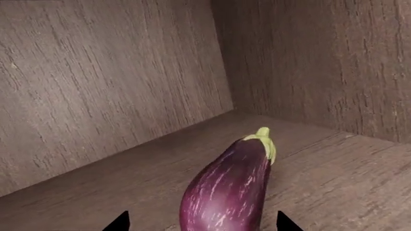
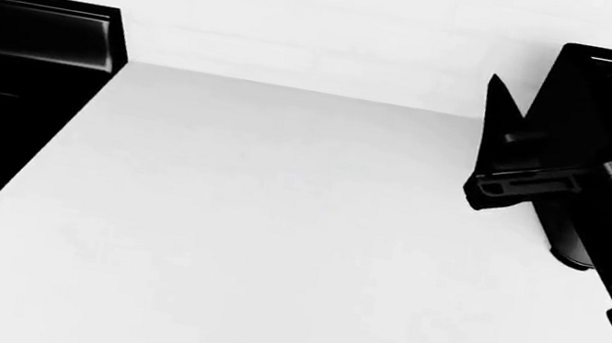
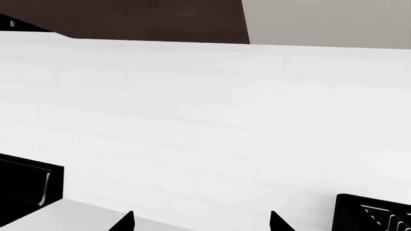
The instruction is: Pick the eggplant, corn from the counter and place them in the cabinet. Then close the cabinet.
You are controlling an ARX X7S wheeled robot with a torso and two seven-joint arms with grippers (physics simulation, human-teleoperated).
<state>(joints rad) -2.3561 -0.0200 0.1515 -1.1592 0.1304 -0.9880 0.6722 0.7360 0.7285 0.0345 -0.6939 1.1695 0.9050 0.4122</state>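
My left tool is inside the cabinet, the eggplant between its fingertips, long axis running straight ahead, stem cap toward the back corner; whether it is clamped or already released I cannot tell. My right tool stands apart and empty over the bench. I see no corn.
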